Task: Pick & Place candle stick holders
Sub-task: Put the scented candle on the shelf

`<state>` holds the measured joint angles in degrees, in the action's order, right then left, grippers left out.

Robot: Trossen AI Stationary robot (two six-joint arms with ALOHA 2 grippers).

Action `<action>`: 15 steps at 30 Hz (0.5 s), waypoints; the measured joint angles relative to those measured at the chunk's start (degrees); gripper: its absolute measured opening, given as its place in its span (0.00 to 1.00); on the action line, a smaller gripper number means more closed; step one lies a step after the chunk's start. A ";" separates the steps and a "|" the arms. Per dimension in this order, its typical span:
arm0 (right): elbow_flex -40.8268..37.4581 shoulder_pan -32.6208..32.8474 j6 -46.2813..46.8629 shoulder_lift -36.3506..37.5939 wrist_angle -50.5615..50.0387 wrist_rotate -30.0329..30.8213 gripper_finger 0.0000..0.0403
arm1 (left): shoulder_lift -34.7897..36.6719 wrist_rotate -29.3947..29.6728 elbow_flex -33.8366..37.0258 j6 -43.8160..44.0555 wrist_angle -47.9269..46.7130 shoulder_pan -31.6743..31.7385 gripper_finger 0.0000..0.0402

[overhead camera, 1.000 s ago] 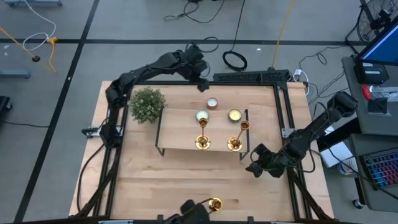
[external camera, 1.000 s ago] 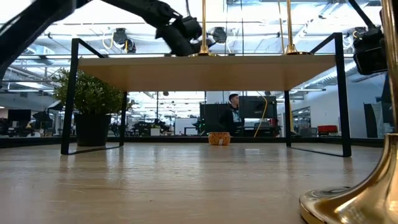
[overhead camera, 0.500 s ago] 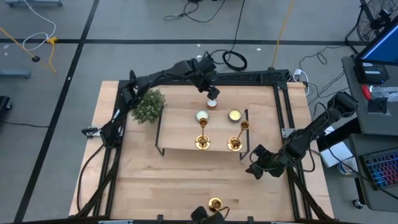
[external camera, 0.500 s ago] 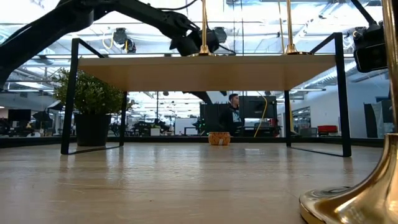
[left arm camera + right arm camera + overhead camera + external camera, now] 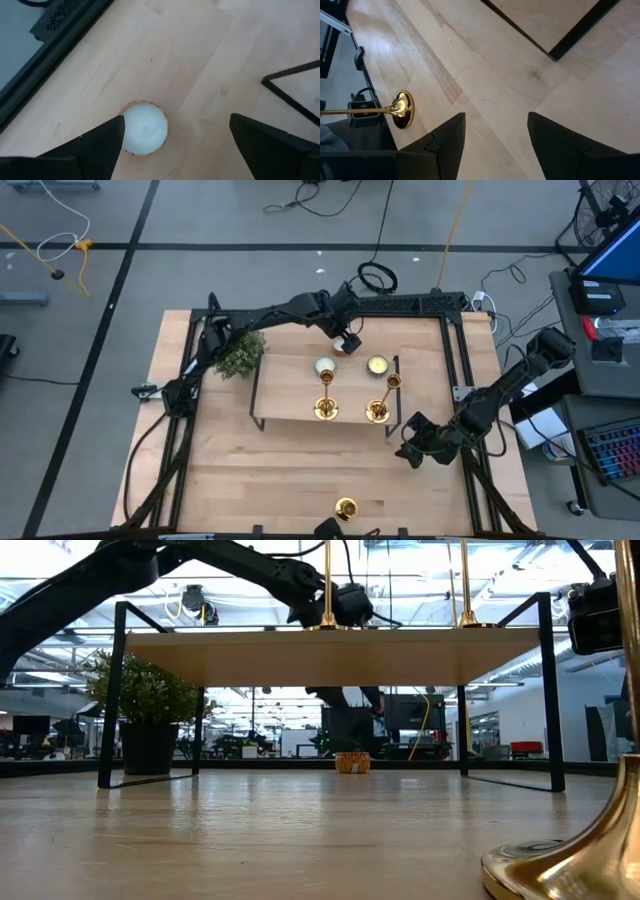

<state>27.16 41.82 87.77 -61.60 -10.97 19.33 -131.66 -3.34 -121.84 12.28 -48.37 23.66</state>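
Two candle stick holders [image 5: 325, 408] stand on the low shelf [image 5: 290, 390]; a third [image 5: 345, 508] waits at the bench's near edge. Left claw [image 5: 347, 341] hangs wide over a tealight [image 5: 144, 127], risking the wrong pick. Right claw [image 5: 409, 448] idles, half-open and empty.

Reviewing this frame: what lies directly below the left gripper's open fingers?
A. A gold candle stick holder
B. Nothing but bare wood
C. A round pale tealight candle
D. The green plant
C: the left wrist view shows the left gripper with fingers spread over a round pale tealight candle on the table; the high view places that gripper behind the raised shelf.
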 joint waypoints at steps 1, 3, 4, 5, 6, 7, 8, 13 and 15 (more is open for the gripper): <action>0.00 -0.02 0.00 0.00 0.00 0.00 0.52 | -0.17 0.52 0.02 0.23 -0.37 -0.15 0.92; 0.00 -0.02 0.00 0.00 -0.01 0.00 0.52 | -0.76 3.32 0.07 -0.18 -0.81 -0.52 0.94; 0.00 -0.02 0.00 0.00 -0.01 0.02 0.52 | -0.94 5.00 0.04 -0.54 -0.43 -0.62 0.94; 0.00 -0.02 0.02 0.00 -0.01 0.00 0.52 | -1.08 6.38 0.04 -0.59 -0.88 -0.65 0.95; 0.00 -0.02 0.00 0.00 -0.01 0.02 0.52 | -1.17 7.49 0.05 -0.53 -1.72 -0.65 0.95; 0.00 -0.02 0.00 0.00 -0.01 0.00 0.52 | -1.54 8.45 0.06 -0.42 -2.13 -0.65 0.96; 0.00 -0.02 0.00 0.00 -0.01 0.02 0.52 | -1.78 8.74 0.02 0.07 -1.77 -0.62 0.96; 0.00 -0.27 -0.18 0.00 -0.01 0.01 0.52 | -3.08 7.10 0.04 3.01 -4.07 -0.45 0.97; 0.00 -0.63 -0.20 0.00 -0.01 0.00 0.52 | -3.42 6.97 0.04 3.14 -4.98 -0.50 0.97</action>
<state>27.16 41.19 87.57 -61.60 -10.98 19.33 -135.08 3.63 -121.80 15.42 -53.34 23.16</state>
